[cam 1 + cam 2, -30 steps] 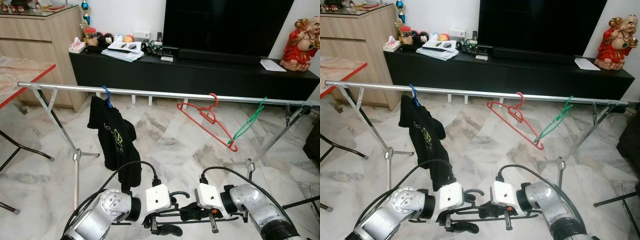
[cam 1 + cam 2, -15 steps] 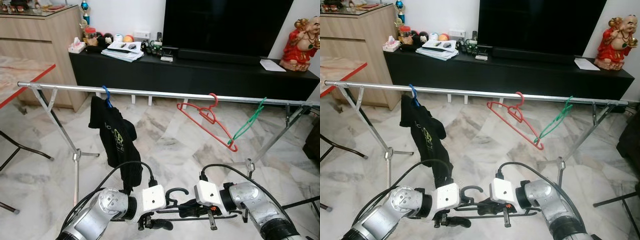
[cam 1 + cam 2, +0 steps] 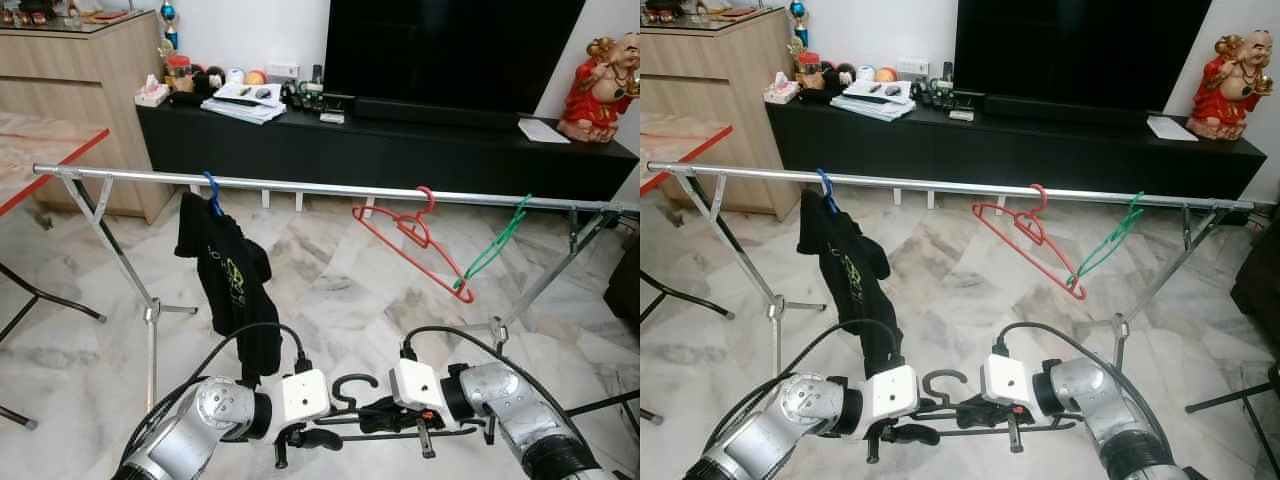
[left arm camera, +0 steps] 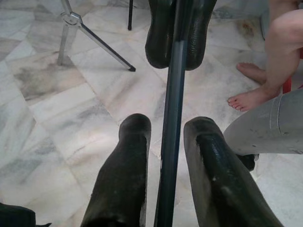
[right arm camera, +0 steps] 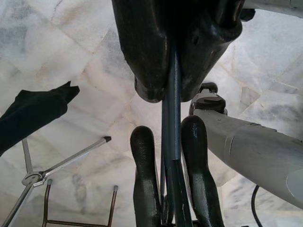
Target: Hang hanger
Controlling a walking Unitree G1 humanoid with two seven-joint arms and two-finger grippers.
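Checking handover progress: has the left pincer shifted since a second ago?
Yes. The left pincer has slid slightly left along the black hanger, away from the right pincer; the rail stays fixed.

Bright, even indoor light, sharp head views, soft shadows; wrist views blur the near fingers [image 4: 120,179].

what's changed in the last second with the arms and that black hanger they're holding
The left gripper has slid left along the black hanger, so its hook now stands clear between both grippers. The right gripper stays clamped on the hanger. The rail with its shirt, red hanger and green hanger is unchanged.
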